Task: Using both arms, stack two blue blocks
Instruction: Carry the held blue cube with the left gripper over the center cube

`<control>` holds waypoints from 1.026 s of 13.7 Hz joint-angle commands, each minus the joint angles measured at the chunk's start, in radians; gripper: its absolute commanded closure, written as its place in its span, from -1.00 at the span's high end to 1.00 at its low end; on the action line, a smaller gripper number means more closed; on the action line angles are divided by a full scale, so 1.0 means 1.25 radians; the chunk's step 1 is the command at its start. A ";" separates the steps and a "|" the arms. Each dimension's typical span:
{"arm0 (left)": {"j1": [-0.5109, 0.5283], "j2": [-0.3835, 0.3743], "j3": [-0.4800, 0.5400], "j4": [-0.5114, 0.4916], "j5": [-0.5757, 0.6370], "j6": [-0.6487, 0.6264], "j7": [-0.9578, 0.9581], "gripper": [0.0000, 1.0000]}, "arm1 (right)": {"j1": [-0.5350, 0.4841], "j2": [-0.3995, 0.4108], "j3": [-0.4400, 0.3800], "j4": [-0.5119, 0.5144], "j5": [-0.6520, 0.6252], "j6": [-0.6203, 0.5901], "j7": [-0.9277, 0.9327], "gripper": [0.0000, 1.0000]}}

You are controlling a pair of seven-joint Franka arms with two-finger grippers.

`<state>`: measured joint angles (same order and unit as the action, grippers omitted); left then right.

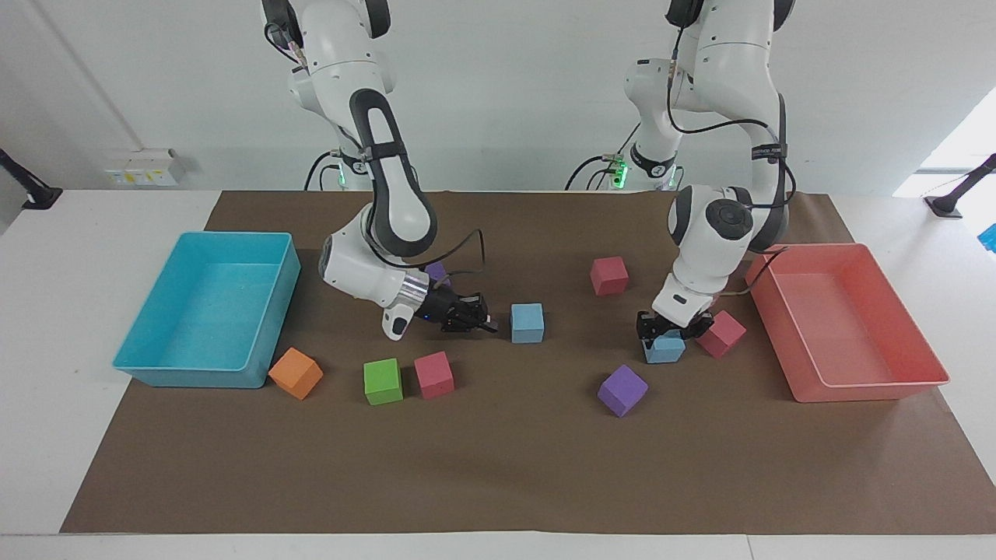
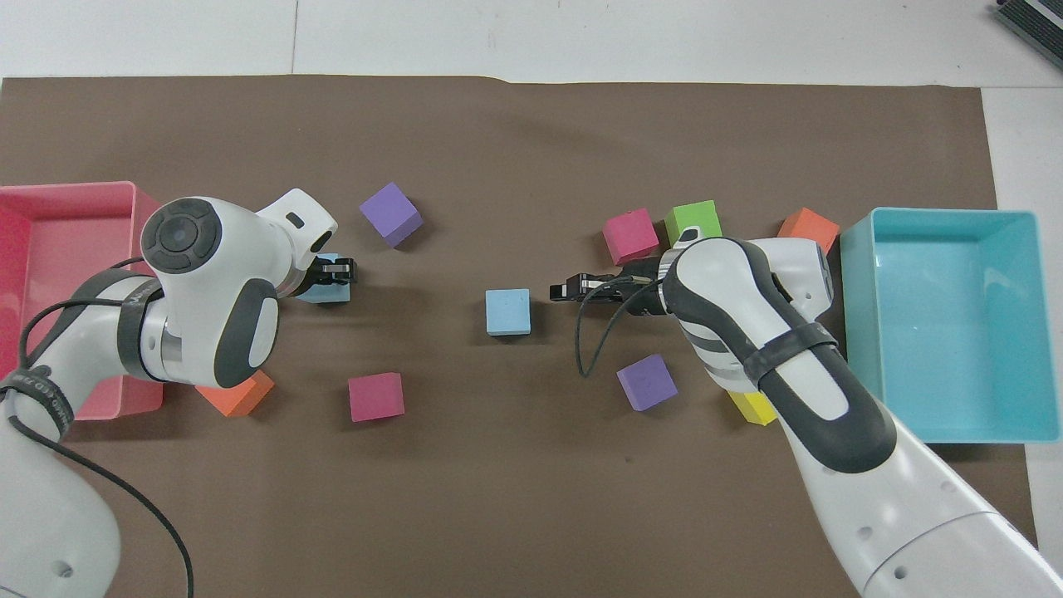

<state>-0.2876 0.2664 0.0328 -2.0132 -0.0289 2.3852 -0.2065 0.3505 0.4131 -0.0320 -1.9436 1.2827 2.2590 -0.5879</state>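
Facing view: left gripper (image 1: pixel 663 336) pinches one blue block (image 1: pixel 666 348); right gripper (image 1: pixel 484 320), fingers together, sits at nine o'clock of the other block (image 1: pixel 527 323). I judge lifting comes next.

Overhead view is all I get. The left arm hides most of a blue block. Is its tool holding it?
Observer: Yes. From the front, the left tool is shut on that blue block.
Operator: Is it up in the air?
Observer: No, the block looks to sit on the mat.
Operator: How high is the right tool?
Observer: The right tool is low, level with the other blue block beside it.
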 commanded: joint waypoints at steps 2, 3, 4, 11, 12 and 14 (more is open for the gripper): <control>-0.017 -0.045 0.014 0.095 0.006 -0.161 -0.026 -1.00 | 0.001 -0.008 0.006 -0.011 0.029 0.019 -0.023 -1.00; -0.024 -0.049 0.013 0.130 0.016 -0.207 -0.047 -1.00 | 0.001 -0.008 0.006 -0.011 0.029 0.020 -0.019 -1.00; -0.036 -0.049 0.011 0.171 0.028 -0.251 -0.084 -1.00 | 0.001 -0.008 0.006 -0.011 0.029 0.020 -0.018 -1.00; -0.207 0.015 0.008 0.245 0.041 -0.228 -0.261 -1.00 | 0.002 -0.007 0.006 -0.011 0.029 0.021 -0.013 -1.00; -0.230 0.029 0.008 0.251 0.042 -0.210 -0.289 -1.00 | 0.002 -0.007 0.006 -0.011 0.029 0.021 -0.013 -1.00; -0.263 0.034 0.008 0.253 0.039 -0.195 -0.296 -1.00 | 0.002 -0.007 0.006 -0.011 0.029 0.020 -0.009 -1.00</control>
<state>-0.5800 0.2806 0.0255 -1.7337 -0.0028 2.1324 -0.5483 0.3518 0.4131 -0.0310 -1.9437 1.2827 2.2592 -0.5879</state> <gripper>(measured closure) 0.423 0.991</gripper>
